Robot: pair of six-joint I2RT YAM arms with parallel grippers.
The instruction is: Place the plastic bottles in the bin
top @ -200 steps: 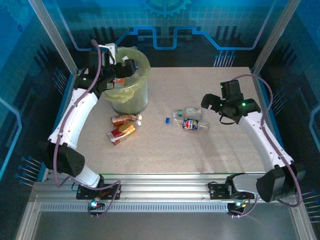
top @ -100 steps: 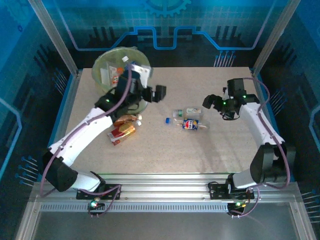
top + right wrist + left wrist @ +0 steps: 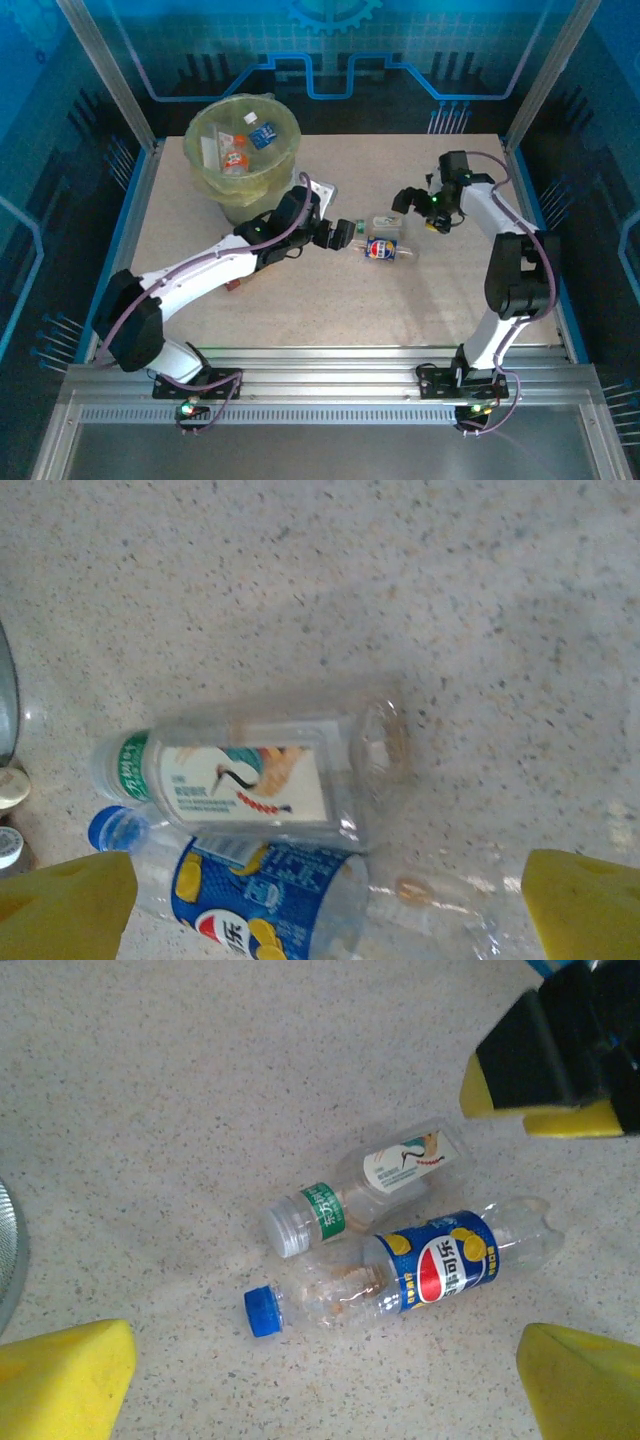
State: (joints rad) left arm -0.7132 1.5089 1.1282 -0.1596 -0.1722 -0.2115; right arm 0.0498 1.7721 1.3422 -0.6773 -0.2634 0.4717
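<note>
Left wrist camera gives me the best look at the pair. The blue-label bottle [image 3: 440,1265] is clear and crumpled, and lies on its side with its blue cap on. The white-label bottle [image 3: 385,1175] touches it, flatter, with a green neck band and a white cap.

From the top view both lie near the middle of the table [image 3: 300,310], well apart from every edge, with bare speckled surface on the near side.

My left gripper [image 3: 345,235] hangs just beside the pair on their left, its yellow fingertips spread wide with nothing between them. My right gripper [image 3: 420,208] sits near the white-label bottle on the far right side, its fingers also parted and empty.

The bin [image 3: 290,140] stands upright at the far left corner, lined with a yellow-green bag. Inside I see several bottles, one orange-labelled [image 3: 234,155] and one blue-labelled [image 3: 264,135].
</note>
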